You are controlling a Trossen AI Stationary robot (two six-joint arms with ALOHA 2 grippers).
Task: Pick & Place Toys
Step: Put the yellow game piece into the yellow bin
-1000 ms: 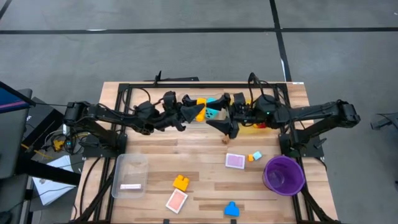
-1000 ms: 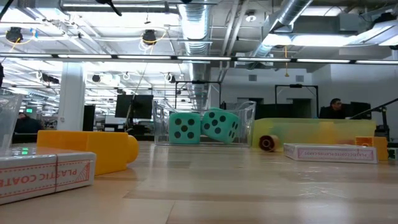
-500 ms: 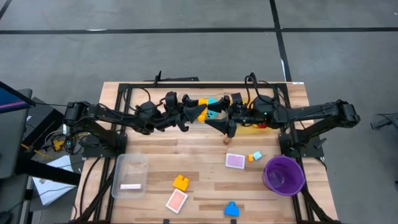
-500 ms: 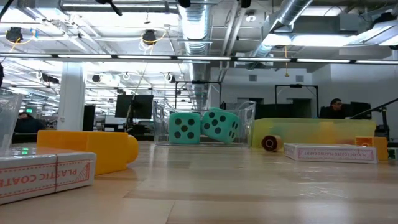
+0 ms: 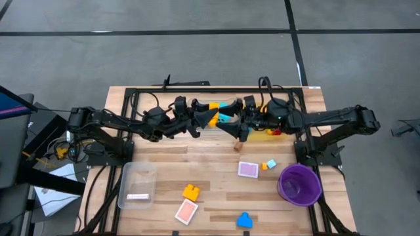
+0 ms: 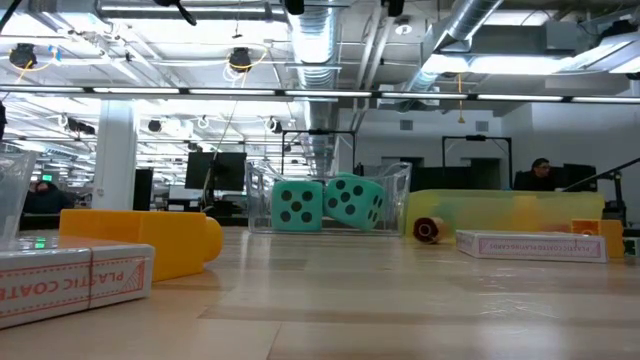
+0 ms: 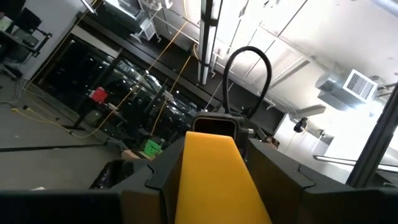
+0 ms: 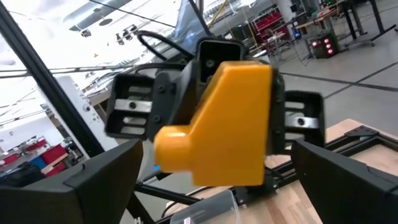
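**Ana:** Along the back edge of the desk, mid-way, what does the overhead camera show?

**Ben:** The left gripper (image 5: 209,118) is clamped on a yellow brick (image 5: 212,116), held in the air. The right gripper (image 5: 237,128), jaws wide and empty, has drawn closer to that brick over the last second. I'd read it as a handover being lined up, with no transfer yet.

**Ana:** And the count on the desk?

**Ben:** Towards the front edge there are two square tiles, one pink (image 5: 247,169) and one orange (image 5: 186,212). There is a second yellow brick (image 5: 191,192) and one blue brick (image 5: 245,220). Two tiny bricks, orange (image 5: 265,166) and turquoise (image 5: 271,163), lie just beside the pink tile. One purple bowl (image 5: 300,184) sits near the right edge and one clear tray (image 5: 138,185) near the left.

**Ana:** The level camera?

**Ben:** Two turquoise dice (image 6: 325,204) sit touching in another clear box (image 6: 400,190). A small roll (image 6: 427,230) beside it has shifted slightly. Neither gripper shows.

**Ana:** Left wrist?

**Ben:** The held brick fills the gap between its fingers.

**Ana:** Right wrist?

**Ben:** Its own fingers stand spread apart. The left gripper faces it, pinching the brick, close but apart. Most toys are not yet placed.
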